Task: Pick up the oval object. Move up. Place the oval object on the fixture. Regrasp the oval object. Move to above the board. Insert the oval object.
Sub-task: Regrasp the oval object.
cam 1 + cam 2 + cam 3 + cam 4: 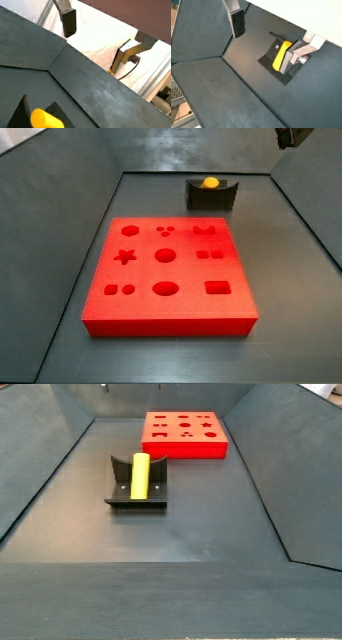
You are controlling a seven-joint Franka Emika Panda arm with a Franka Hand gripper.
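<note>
One oval object [136,475] lies lengthwise along fixture [135,500]; fingers [238,22] apart above.

Worktop [201,524]: we record a dark grey matte floor with sloped dark walls on its sides. Directly on it we count two items: the fixture [136,497], with the oval object [138,475] lying in its notch, and, well apart, the board [167,278], lying flat. The end effector [271,31] hangs above, empty, jaws apart.
</note>
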